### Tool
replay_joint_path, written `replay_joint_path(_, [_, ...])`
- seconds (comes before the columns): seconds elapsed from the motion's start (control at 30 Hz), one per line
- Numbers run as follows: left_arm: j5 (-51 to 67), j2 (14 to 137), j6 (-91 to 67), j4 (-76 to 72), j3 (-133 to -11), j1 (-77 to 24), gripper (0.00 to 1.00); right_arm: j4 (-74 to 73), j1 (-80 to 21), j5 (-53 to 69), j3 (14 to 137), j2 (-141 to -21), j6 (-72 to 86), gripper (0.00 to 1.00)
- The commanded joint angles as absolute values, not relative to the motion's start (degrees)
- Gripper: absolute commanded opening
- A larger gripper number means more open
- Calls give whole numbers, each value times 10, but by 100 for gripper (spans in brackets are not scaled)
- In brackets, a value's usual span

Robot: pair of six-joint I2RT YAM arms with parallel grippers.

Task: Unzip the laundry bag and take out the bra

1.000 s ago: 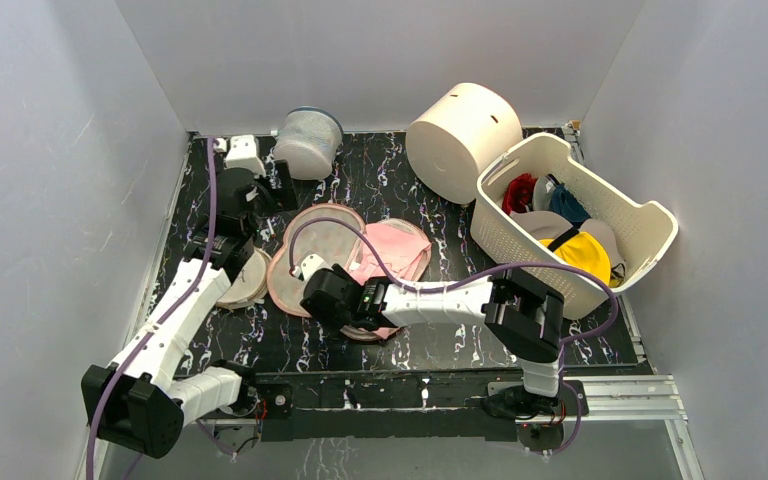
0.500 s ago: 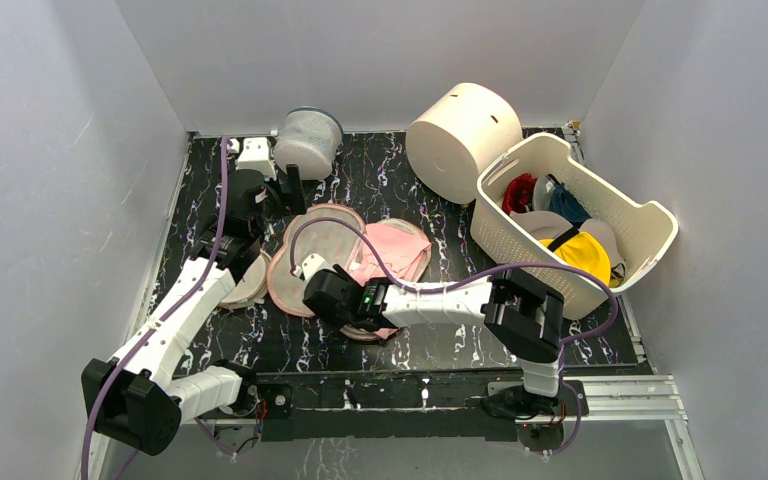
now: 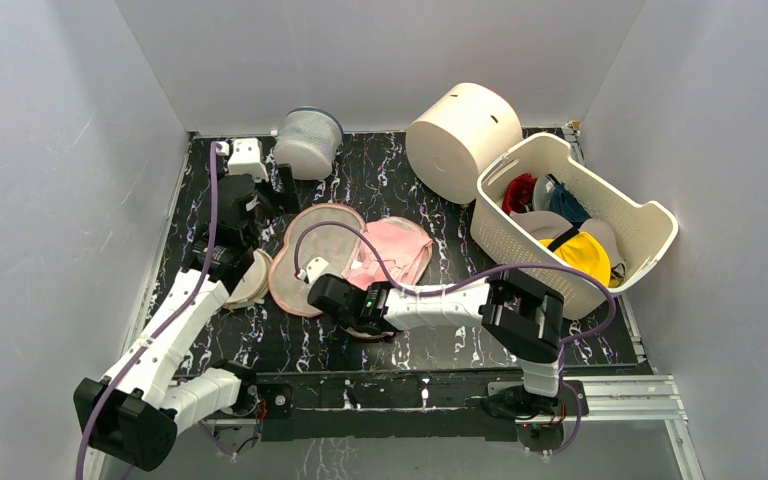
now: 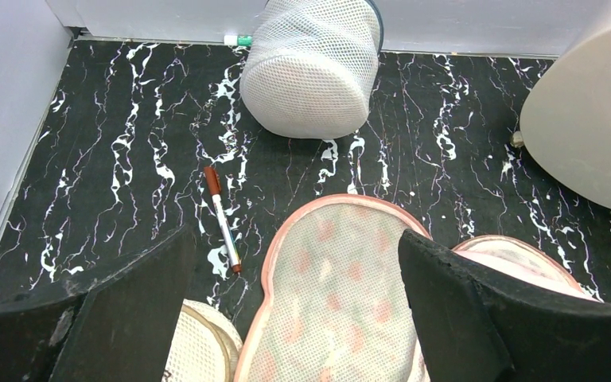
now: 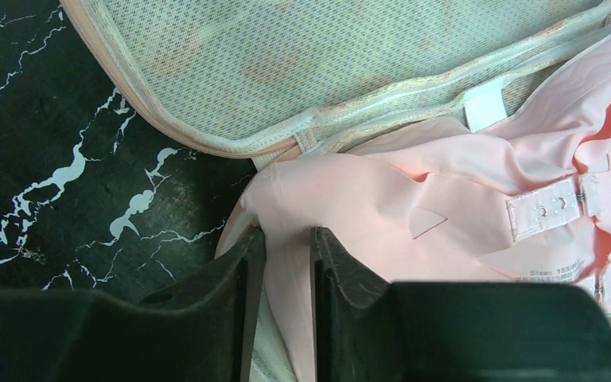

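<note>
Top view: laundry bag (image 3: 312, 258) lies unzipped and open, centre-left on the black marbled table (image 3: 380, 175), with its mesh flap folded toward frame left. Bra (image 3: 396, 250), pale pink, lies on the bag's other half, just right of the flap at frame centre. Right tool (image 3: 328, 292) sits low at the bag's near edge, lower centre.

Right wrist view: right tool (image 5: 286, 239) has its fingers nearly together, closing on a fold of bra (image 5: 414, 199) fabric that runs down between them. Hook tab and size label show at frame right. The bag (image 5: 302, 64) mesh flap fills the top of the frame.

Left tool (image 3: 278, 190) is upper left in the top view, over the far end of the flap and near the mesh cylinder (image 3: 308, 140).

Left wrist view: left tool (image 4: 296, 239) has its fingers wide apart above the flap (image 4: 334, 302); can't tell if it touches. Mesh cylinder (image 4: 310, 72) lies on its side at top centre. Marker (image 4: 223, 219) lies on the table left of the flap. Round disc (image 4: 199, 350) is at the bottom left, just beside the bag.

Cream drum (image 3: 463, 128) is at upper centre-right. White basket (image 3: 660, 215) at frame right holds yellow (image 3: 580, 250), red (image 3: 520, 190) and teal (image 3: 565, 205) garments.
</note>
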State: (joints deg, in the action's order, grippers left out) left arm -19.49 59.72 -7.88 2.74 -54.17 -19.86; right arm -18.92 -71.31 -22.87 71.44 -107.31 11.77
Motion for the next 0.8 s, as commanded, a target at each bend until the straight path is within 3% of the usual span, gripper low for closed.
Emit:
replay_joint_path(0.0, [-202, 589, -72, 11, -538, -199, 98, -157, -716, -244, 720, -1053, 121, 23])
replay_joint_path(0.47, [-198, 591, -68, 9, -539, -199, 98, -171, -716, -246, 729, -1029, 121, 4])
replay_joint_path(0.77, [-188, 594, -75, 12, -541, -199, 99, -170, -716, -233, 717, -1015, 121, 0])
